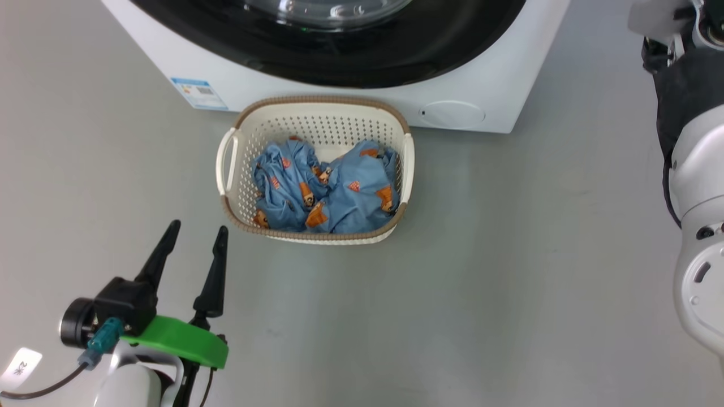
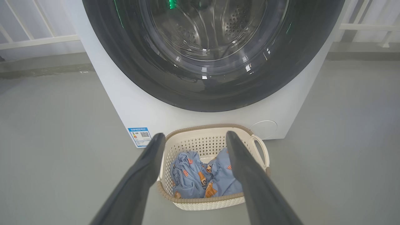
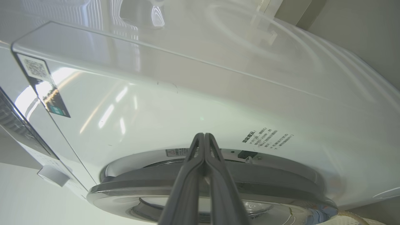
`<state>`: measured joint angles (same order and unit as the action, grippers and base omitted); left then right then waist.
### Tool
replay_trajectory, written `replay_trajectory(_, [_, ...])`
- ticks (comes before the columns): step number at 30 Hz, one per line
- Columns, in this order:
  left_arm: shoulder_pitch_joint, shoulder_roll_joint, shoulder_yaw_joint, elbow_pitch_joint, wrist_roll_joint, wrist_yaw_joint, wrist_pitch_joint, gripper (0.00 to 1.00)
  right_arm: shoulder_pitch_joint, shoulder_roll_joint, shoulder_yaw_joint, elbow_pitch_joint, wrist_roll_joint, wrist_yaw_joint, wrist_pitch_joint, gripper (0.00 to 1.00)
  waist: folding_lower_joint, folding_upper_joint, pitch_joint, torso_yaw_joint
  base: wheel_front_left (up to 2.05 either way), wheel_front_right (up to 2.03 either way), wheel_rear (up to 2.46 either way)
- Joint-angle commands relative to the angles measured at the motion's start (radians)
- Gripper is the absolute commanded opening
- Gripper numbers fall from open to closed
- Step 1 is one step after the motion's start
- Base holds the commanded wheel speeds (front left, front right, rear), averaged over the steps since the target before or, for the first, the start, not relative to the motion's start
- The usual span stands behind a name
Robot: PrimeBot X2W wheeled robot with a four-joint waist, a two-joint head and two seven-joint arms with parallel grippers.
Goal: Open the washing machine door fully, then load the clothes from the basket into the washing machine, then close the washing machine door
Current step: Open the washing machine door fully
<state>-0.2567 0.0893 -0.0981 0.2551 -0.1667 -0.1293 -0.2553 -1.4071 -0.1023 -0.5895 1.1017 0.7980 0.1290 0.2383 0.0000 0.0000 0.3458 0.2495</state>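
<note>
Left tool (image 1: 198, 227) spread near the perforated cream basket (image 1: 322, 101) of crumpled blue clothes (image 1: 339, 195); right tool (image 3: 203, 137) pressed together by the glossy round washing machine door (image 3: 278, 182).

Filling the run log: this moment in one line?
door not fully open | clothes in basket | left gripper open | right gripper shut, near door rim

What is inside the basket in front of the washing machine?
Crumpled light-blue clothes with orange motifs lie inside the basket. Its perforated back wall is bare above them. Anything under the clothes is covered, and so is most of the basket's floor.
</note>
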Motion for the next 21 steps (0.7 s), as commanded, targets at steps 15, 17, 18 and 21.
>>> replay_trajectory(15, [-0.047, 0.011, 0.017, -0.039, -0.030, -0.001, -0.006, 1.00, -0.162, 0.011, -0.026, 0.074, -0.124, 0.002, 0.087, 0.00, 0.0000, 0.0000, 0.067, 0.036, 0.00, 0.00, 0.00])
replay_trajectory(17, [-0.053, 0.009, 0.016, -0.045, -0.030, -0.001, -0.006, 1.00, -0.174, 0.009, -0.033, 0.093, -0.138, 0.002, 0.091, 0.00, 0.0000, 0.0000, 0.073, 0.040, 0.00, 0.00, 0.00])
replay_trajectory(18, [-0.056, 0.008, 0.016, -0.049, -0.030, -0.001, -0.006, 1.00, -0.180, 0.008, -0.035, 0.101, -0.146, 0.002, 0.090, 0.00, 0.0000, 0.0000, 0.077, 0.041, 0.00, 0.00, 0.00])
replay_trajectory(21, [-0.061, 0.005, 0.015, -0.056, -0.031, -0.001, -0.006, 1.00, -0.196, 0.006, -0.045, 0.118, -0.162, 0.002, 0.088, 0.00, 0.0000, 0.0000, 0.088, 0.045, 0.00, 0.00, 0.00])
